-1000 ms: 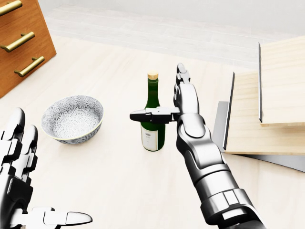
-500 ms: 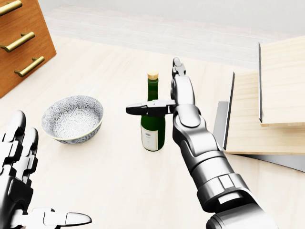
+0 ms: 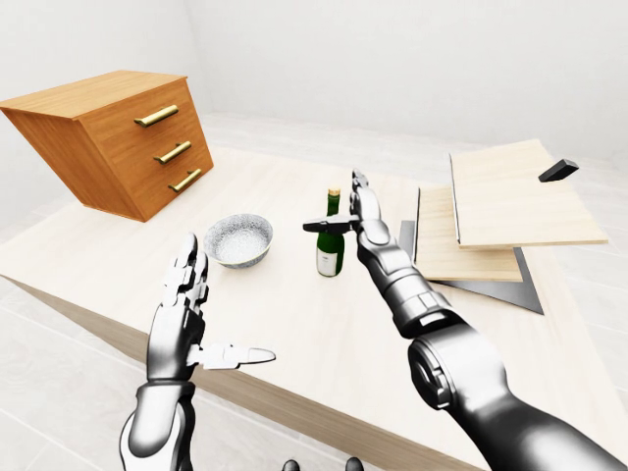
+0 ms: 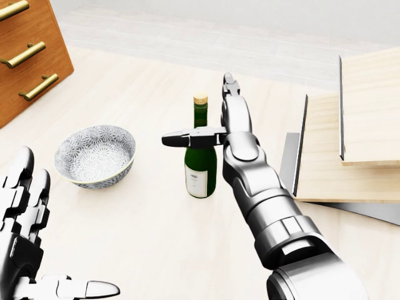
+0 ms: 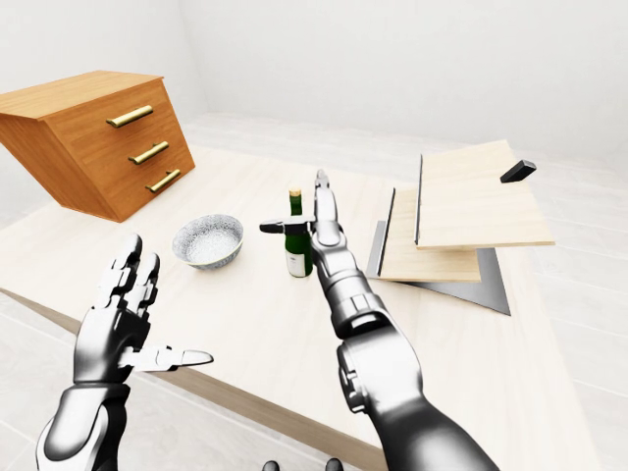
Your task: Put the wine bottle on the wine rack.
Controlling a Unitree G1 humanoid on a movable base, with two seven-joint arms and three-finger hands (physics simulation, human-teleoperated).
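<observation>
Right hand [image 4: 212,122], metallic silver with three fingers, is spread wide beside the green glass wine bottle [image 4: 200,159]: its two long fingers point toward the top of the head view just right of the bottle's neck, and its thumb crosses in front of the neck to the left. The fingers are not closed round the bottle, and I cannot tell if they touch it. The bottle stands upright near the middle of the pale wooden surface [image 4: 156,237], with a white label low on its body and a tan cap. Left of it, apart, sits a round white bowl with a grey pattern [image 4: 95,155]. Near the right edge of the surface stands the light wooden wine rack of stepped boards on a grey base [image 3: 491,221]. At the left far corner a brown wooden drawer chest with brass handles [image 3: 118,137] rests tilted. The silver left hand [image 3: 186,329] hovers spread wide over the near edge, holding nothing.
</observation>
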